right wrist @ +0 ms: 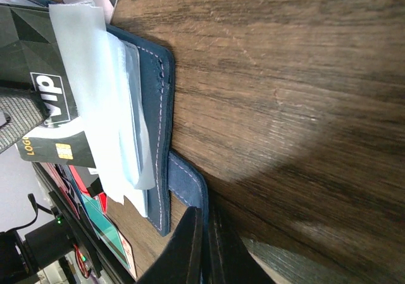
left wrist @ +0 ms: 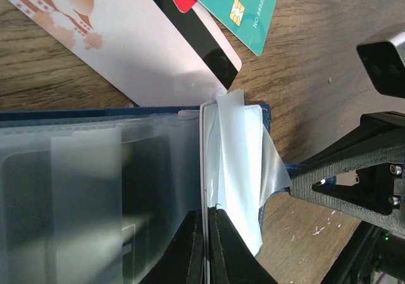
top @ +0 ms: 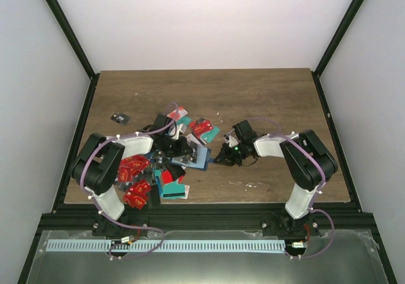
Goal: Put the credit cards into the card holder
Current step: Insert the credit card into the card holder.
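L pincer (left wrist: 205, 216): shut, jaws nipping the thin edge of the black plastic card; comes in from the left.
R pincer (right wrist: 204, 217): shut, jaws pinching the small dark blue clasp tab (right wrist: 185, 181) that sticks out of the holder's right edge.
Holder: small dark blue stitched wallet-like card holder (right wrist: 162, 100), lying open mid-table between both pincers, clear sleeves fanned up.
Black: glossy black plastic card (right wrist: 44, 100) held against the sleeves. White boxed letters "VIP", gold chip, digits by the chip cut off, can't read whole. Can't tell if it's inside a pocket.
Teal: teal plastic card (left wrist: 237, 9) on the table just beside the holder. Gold chip, print "NO." + digit row, too small to read for sure.
White: white plastic card w/ pink picture (left wrist: 107, 37), black mag stripe along one side, corner touching the holder's edge.
Red: heap of red plastic cards (top: 133, 168) near-left by the L arm; more red & teal ones just far of the holder.
Table: brown wood-grain table top (top: 278, 100).
Other: small black flat piece (top: 119, 117) far-left, well apart from the heap; can't tell what it is.
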`<act>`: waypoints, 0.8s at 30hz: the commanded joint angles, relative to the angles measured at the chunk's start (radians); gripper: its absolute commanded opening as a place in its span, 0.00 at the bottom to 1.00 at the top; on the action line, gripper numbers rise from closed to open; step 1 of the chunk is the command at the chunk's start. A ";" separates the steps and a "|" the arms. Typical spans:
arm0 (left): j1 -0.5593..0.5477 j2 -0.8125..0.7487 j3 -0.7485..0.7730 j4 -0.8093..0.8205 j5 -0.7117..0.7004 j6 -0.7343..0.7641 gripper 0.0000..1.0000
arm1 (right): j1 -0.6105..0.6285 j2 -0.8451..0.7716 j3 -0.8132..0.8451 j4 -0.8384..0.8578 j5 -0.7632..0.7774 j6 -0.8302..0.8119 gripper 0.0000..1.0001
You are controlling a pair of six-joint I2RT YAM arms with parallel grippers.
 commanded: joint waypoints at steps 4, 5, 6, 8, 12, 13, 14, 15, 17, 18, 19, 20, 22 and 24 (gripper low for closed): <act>-0.015 0.073 -0.055 0.084 0.026 -0.058 0.04 | -0.004 0.044 -0.021 -0.047 0.036 -0.008 0.01; -0.020 0.077 -0.055 0.090 0.029 -0.063 0.04 | -0.003 0.043 -0.023 -0.046 0.037 -0.008 0.01; -0.025 0.083 -0.056 0.094 0.033 -0.067 0.04 | -0.003 0.041 -0.026 -0.046 0.035 -0.008 0.01; -0.036 0.095 -0.057 0.106 0.040 -0.074 0.04 | -0.003 0.039 -0.030 -0.043 0.033 -0.008 0.01; -0.059 0.110 -0.058 0.129 0.052 -0.092 0.04 | -0.003 0.035 -0.042 -0.036 0.027 -0.006 0.01; -0.064 0.114 -0.057 0.134 0.054 -0.098 0.04 | -0.003 0.034 -0.045 -0.035 0.026 -0.005 0.01; -0.071 0.119 -0.058 0.137 0.059 -0.103 0.04 | -0.003 0.033 -0.047 -0.034 0.026 -0.005 0.01; -0.076 0.120 -0.059 0.137 0.063 -0.107 0.04 | -0.003 0.032 -0.047 -0.036 0.026 -0.005 0.01; -0.082 0.124 -0.066 0.140 0.069 -0.114 0.04 | -0.003 0.030 -0.048 -0.034 0.027 -0.005 0.01; -0.083 0.121 -0.071 0.145 0.073 -0.117 0.04 | -0.003 0.030 -0.048 -0.033 0.028 -0.004 0.01; -0.085 0.122 -0.077 0.147 0.076 -0.119 0.04 | -0.003 0.030 -0.049 -0.034 0.028 -0.003 0.01; -0.084 0.125 -0.082 0.149 0.082 -0.119 0.04 | -0.002 0.030 -0.049 -0.032 0.026 -0.003 0.01; -0.085 0.138 -0.087 0.149 0.096 -0.112 0.04 | -0.003 0.032 -0.052 -0.028 0.023 -0.001 0.01; -0.085 0.159 -0.095 0.161 0.115 -0.112 0.05 | -0.003 0.032 -0.057 -0.022 0.020 0.001 0.01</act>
